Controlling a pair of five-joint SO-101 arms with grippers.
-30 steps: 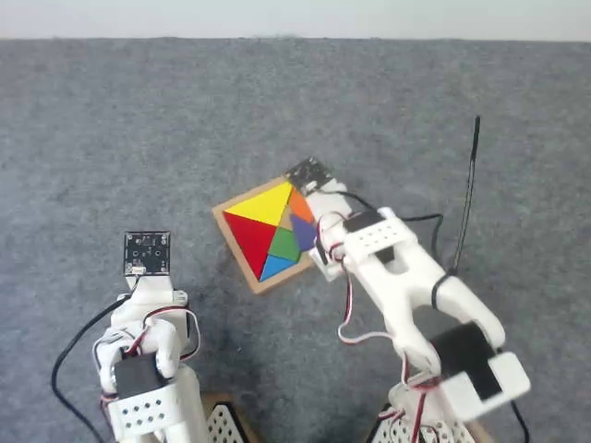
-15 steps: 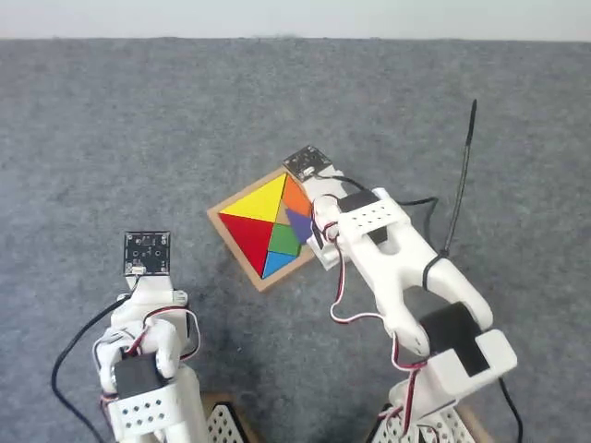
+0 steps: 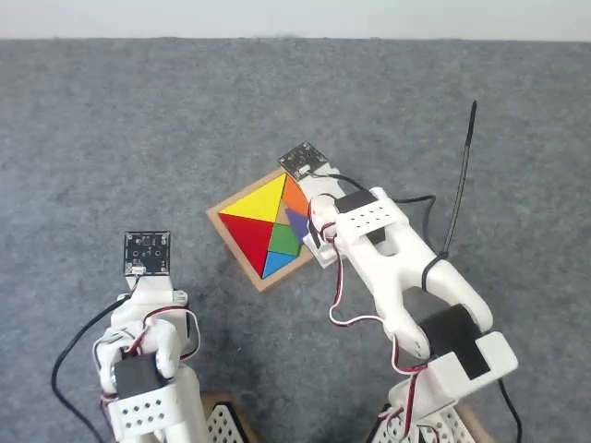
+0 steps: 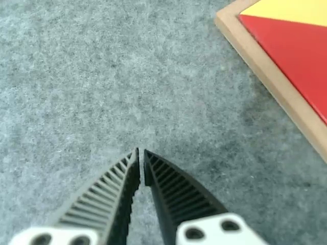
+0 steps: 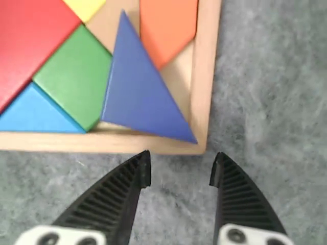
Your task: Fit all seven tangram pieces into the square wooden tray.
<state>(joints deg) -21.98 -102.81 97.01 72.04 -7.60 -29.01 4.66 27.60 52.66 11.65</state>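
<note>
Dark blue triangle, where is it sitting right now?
In the right wrist view the dark blue triangle lies in the corner of the tray nearest the open right gripper, between the green square and orange piece, one tip over the rim.

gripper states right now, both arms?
Left gripper: closed, holding nothing.
Right gripper: open, holding nothing, just outside the tray corner.

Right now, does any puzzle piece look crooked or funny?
Yes. The dark blue triangle sits crooked in the wooden tray. One of its corners lies over the rim, and bare wood shows between it and the orange piece.
</note>
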